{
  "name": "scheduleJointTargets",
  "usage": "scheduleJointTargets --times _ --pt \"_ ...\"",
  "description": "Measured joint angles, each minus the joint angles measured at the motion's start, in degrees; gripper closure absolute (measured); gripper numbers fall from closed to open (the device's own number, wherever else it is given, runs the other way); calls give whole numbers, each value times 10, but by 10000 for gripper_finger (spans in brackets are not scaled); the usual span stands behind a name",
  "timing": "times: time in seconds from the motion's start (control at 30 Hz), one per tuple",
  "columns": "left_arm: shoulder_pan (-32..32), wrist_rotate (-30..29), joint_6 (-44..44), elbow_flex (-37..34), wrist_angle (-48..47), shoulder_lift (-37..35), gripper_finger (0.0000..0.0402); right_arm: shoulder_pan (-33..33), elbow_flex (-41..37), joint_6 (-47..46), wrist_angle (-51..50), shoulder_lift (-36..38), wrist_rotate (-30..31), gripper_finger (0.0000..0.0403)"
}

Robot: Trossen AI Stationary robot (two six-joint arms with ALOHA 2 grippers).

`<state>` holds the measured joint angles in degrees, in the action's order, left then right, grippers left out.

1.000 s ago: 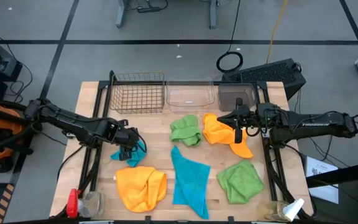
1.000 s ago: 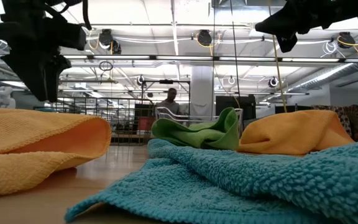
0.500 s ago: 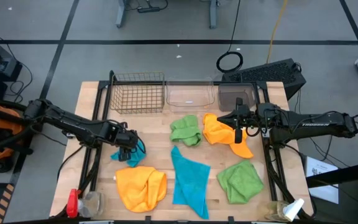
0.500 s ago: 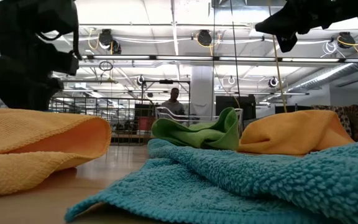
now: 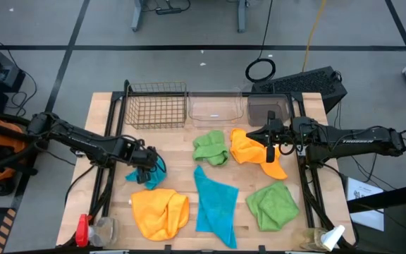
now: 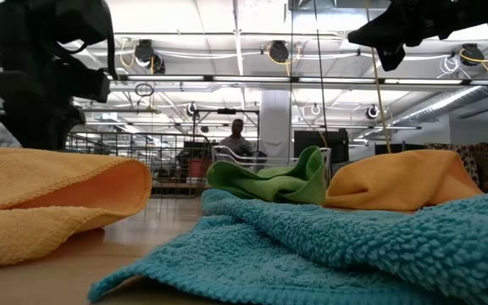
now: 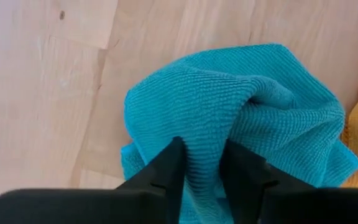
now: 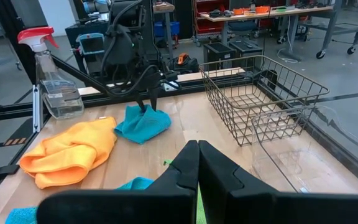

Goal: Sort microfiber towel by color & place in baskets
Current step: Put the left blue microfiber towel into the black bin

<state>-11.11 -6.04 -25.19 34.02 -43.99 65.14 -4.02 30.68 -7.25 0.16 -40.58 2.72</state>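
From above, the left gripper [image 5: 147, 164] pinches a small teal towel [image 5: 154, 171] on the table [image 5: 108, 106], with the wire basket [image 5: 157, 106], clear tub [image 5: 216, 108] and grey tub [image 5: 268, 109] holding nothing, while the right wrist view shows the right gripper [image 8: 197, 158] pressed together.

Bright, even overhead light fills every view, coming from rows of ceiling lamps [image 6: 278, 52] seen in the low view, where they glare white. Shadows on the wooden table [image 5: 108, 106] are soft and short. In the low view the nearest teal towel [image 6: 329, 250] is slightly soft in focus, and the dark arms there read as silhouettes against the bright ceiling.
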Motion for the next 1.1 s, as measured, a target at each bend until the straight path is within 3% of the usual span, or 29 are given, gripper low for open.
scheduleJointTargets --times 0.4,1.1 --pt "0 0 0 0 18 0 393 0 0 2 0 0 0 403" --pt "0 -10 -16 0 16 0 391 0 0 4 0 0 0 403"
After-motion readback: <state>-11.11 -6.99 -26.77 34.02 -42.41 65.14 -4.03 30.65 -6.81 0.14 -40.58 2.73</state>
